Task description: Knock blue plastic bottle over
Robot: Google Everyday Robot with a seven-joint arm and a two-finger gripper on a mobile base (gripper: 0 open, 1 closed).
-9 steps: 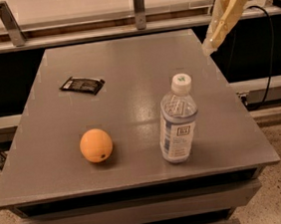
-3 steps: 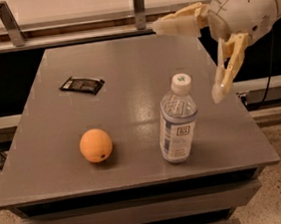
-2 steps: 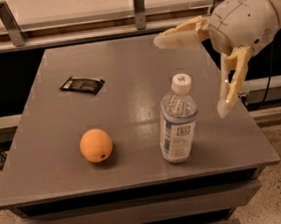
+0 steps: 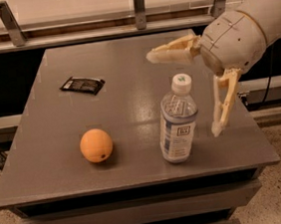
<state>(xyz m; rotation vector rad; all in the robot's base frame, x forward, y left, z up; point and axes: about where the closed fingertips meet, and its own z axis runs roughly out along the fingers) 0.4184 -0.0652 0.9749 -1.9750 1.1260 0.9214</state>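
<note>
Two fingers of the gripper (image 4: 183,94) are hanging wide apart, gripping nothing, having come down from the far right to flank the blue plastic bottle (image 4: 178,125), which is standing upright near the table's (image 4: 127,85) front edge right of the orange (image 4: 96,145), so the shove is probably coming next.

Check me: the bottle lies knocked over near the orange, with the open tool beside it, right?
Not quite. The bottle stands upright near the orange, with the open tool beside it, as the camera view shows.
</note>
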